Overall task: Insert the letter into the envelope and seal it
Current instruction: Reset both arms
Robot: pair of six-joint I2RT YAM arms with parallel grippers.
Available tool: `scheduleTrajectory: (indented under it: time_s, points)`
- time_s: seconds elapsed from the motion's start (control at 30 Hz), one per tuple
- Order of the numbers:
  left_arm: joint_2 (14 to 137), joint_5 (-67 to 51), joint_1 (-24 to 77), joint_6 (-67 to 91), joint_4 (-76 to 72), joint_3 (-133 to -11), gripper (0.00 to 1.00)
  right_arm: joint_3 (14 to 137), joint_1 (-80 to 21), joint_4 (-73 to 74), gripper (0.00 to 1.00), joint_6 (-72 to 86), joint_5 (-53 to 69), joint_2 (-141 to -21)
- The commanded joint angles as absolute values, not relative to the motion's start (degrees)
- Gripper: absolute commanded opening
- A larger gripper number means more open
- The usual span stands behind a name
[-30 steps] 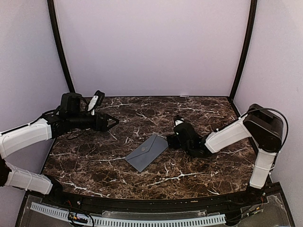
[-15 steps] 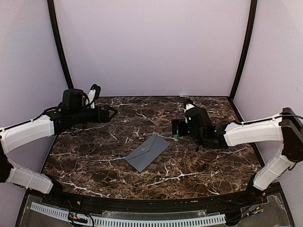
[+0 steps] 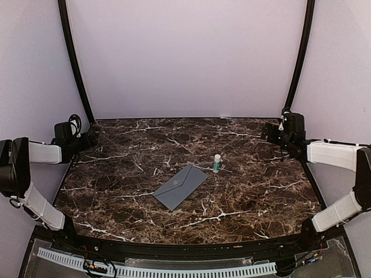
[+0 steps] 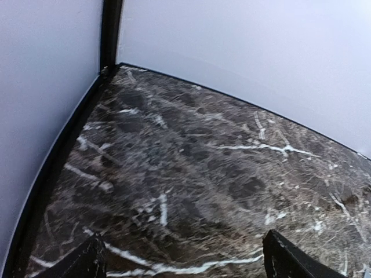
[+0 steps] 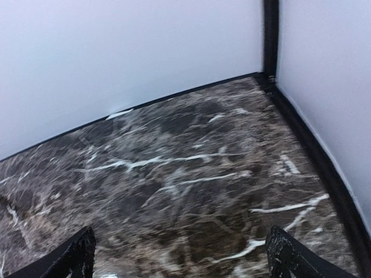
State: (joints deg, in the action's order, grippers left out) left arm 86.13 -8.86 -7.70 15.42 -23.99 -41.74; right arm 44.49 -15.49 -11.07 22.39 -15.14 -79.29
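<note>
The slate-grey envelope (image 3: 181, 186) lies flat in the middle of the marble table (image 3: 116, 191) with its pointed flap folded down. The letter is visible in the top view. My left gripper (image 3: 91, 139) is pulled back to the table's far left corner, well away from the envelope. In the left wrist view the left gripper (image 4: 185, 263) is open, and only bare marble shows between its fingertips (image 4: 87, 260). My right gripper (image 3: 270, 132) hovers at the far right corner. In the right wrist view the right gripper (image 5: 182, 260) is also open and empty, fingertips (image 5: 287, 255) wide apart.
A small white glue stick with a green base (image 3: 217, 163) stands upright just past the envelope's far right corner. Pale walls enclose the table on three sides, with black posts (image 3: 75, 63) in the back corners. Both arms lie along the side walls.
Both arms have swung away from the table's middle to the side walls. The right gripper left the glue stick standing by the envelope. The envelope has not moved.
</note>
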Motion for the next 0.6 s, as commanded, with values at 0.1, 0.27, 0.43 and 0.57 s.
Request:
scheduleTrajectory:
  time_s: [0.1,0.27,0.43,0.57]
  points:
    - [79.8,-0.8,-9.0,9.9,-49.2,-25.2,0.95,32.0,-2.2,-28.0,0.99,16.0,-8.1,-68.1]
    - [80.6,-3.0,-8.8,10.0,-62.4,-17.2,0.95,18.6,-0.9,-47.2,0.99,9.4,-10.9,-62.2]
    - [82.3,-5.1,-8.8,9.5,-66.1,-16.3,0.96,8.2,-0.9,-63.4,0.99,4.8,-10.8,-62.7]
    - [83.6,-5.9,-8.8,9.3,-69.4,-14.9,0.95,6.2,-0.9,-69.0,0.99,4.6,-10.3,-65.8]
